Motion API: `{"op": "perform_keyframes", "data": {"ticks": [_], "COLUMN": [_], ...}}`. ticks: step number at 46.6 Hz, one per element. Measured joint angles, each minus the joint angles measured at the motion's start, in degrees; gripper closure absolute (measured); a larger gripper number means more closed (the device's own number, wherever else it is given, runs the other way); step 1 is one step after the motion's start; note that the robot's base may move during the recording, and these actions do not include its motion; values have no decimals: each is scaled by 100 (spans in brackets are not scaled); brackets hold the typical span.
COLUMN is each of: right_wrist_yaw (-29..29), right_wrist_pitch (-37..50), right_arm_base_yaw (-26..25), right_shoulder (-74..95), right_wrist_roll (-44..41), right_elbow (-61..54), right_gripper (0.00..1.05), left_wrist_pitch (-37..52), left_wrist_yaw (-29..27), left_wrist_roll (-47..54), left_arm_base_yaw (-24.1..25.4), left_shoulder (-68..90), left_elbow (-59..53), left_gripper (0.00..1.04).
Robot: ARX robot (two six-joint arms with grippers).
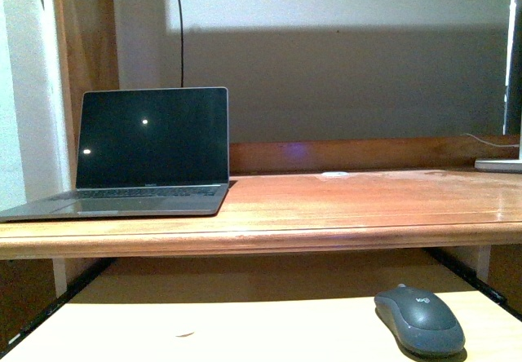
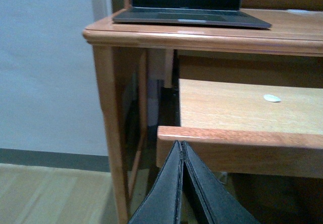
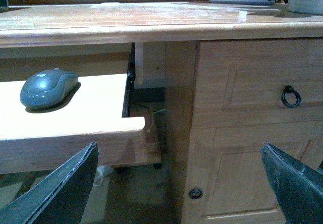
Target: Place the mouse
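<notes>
Seeing the mouse (image 1: 420, 321) lying toward the pull-out tray's (image 1: 245, 329) right edge, untouched. Probably handling light, rigid, slick-domed; favouring pinching across its flanks. Holding the right gripper (image 3: 176, 183) wide apart, the left gripper (image 2: 181, 183) pinched together, empty.

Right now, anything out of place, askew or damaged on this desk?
Nothing spilled or damaged. The mouse sits upright on the pull-out tray, towards its right end, one level below the open laptop on the desk top. Only oddity: a small pale fleck lying on the tray's bare wood.
</notes>
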Motion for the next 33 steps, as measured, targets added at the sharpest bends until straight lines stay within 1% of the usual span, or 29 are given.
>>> {"op": "perform_keyframes", "data": {"ticks": [2,5,18,33], "right_wrist_yaw": [0,2,2,0], "right_wrist_pitch": [0,0,0,0], "right_arm_base_yaw": [0,0,0,0], "right_shoulder": [0,0,0,0], "right_wrist_roll": [0,0,0,0], "right_elbow": [0,0,0,0], "right_gripper": [7,7,7,7], "left_wrist_pitch": [-2,-2,2,2], "left_wrist_yaw": [177,186,273,271], "left_wrist_roll": [0,0,2,2], "left_arm_base_yaw": [273,439,479,479], "left_shoulder": [-26,-59,-328,-352], "left_elbow": [-24,-59,-356,-363], "left_gripper": [102,102,102,102]}}
